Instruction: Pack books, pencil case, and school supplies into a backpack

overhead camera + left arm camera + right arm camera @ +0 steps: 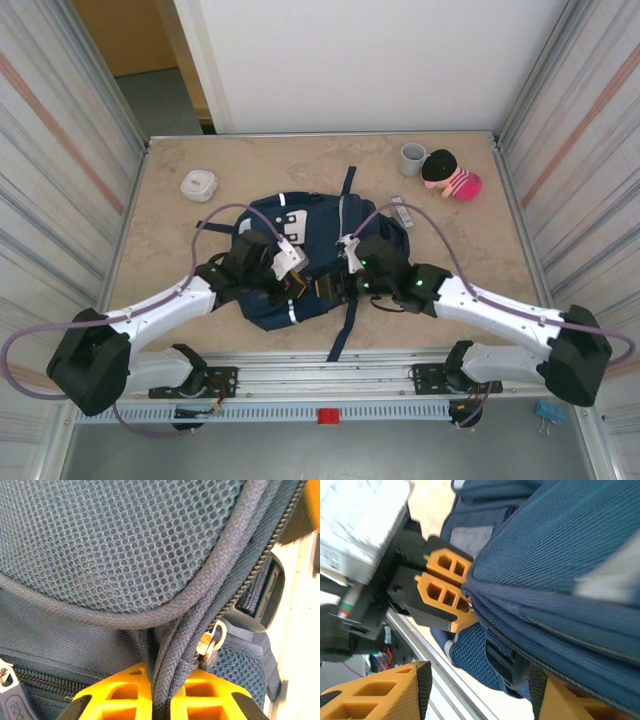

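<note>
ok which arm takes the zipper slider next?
Probably right. Left gripper is shut on the backpack's piping, anchoring it; right gripper is open, with the zipper slider ahead of it.

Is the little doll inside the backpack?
No, the doll lies on the table beside the cup, well apart from the backpack.

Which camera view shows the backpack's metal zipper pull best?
Left wrist: the zipper pull hangs close and sharp beside the left gripper, shut on the backpack piping. Right wrist shows it small; top external, too small to tell.
</note>
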